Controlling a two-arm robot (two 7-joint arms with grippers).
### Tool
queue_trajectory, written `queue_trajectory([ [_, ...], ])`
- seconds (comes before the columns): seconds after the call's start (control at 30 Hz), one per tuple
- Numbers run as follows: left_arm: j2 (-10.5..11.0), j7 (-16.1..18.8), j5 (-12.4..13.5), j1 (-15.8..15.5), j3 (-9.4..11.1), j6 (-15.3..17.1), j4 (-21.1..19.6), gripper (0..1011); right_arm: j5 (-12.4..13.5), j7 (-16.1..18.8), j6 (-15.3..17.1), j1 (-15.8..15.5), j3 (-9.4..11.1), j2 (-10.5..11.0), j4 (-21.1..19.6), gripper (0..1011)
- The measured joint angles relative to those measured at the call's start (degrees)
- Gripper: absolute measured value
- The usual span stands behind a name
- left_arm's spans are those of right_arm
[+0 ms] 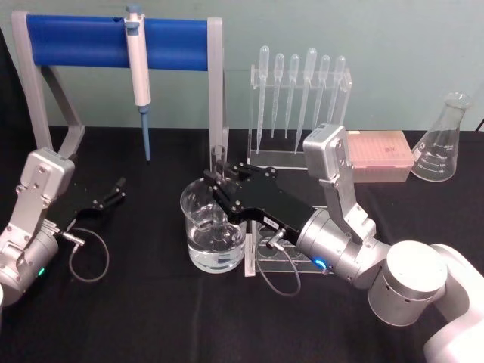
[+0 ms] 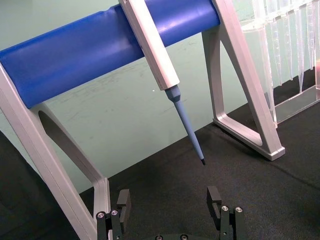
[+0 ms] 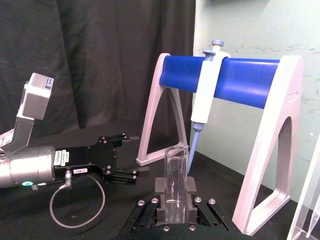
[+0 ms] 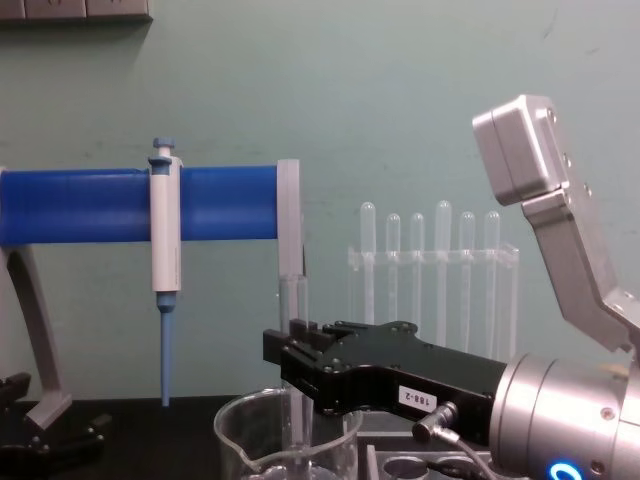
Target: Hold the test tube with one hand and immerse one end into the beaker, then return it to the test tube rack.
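Test tube (image 1: 218, 156) stands inside beaker (image 1: 196, 236), right gripper (image 1: 220, 181) jaws clamping it (left gripper (image 1: 115, 190) parted).

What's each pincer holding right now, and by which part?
The right pincer clamps the test tube upright by its upper part, just below the open rim, over the beaker. The left pincer is open and holds nothing.

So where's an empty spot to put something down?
The black table's front strip, before the beaker, is bare. So is the patch between the flask and the right arm. The left gripper sits idle, left. Crowded: the middle, where the right gripper holds the test tube beside the rack.
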Motion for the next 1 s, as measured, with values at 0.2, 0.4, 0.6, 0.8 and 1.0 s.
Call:
queue_trajectory([
  [0.2,0.0,0.0,0.0,0.0,0.0,0.0,0.0,1000,0.3,0.3,0.2,-0.2,0.1,-0.2,0.1,224],
  [0.4,0.0,0.0,0.0,0.0,0.0,0.0,0.0,1000,0.3,0.4,0.3,-0.3,0.1,-0.1,0.1,224],
  [0.6,0.0,0.0,0.0,0.0,0.0,0.0,0.0,1000,0.4,0.4,0.3,-0.2,0.1,-0.1,0.1,224],
  [0.8,0.0,0.0,0.0,0.0,0.0,0.0,0.0,1000,0.4,0.4,0.3,-0.2,0.1,-0.1,0.1,224],
  [1.0,0.0,0.0,0.0,0.0,0.0,0.0,0.0,1000,0.4,0.4,0.3,-0.2,0.1,-0.1,0.1,224],
])
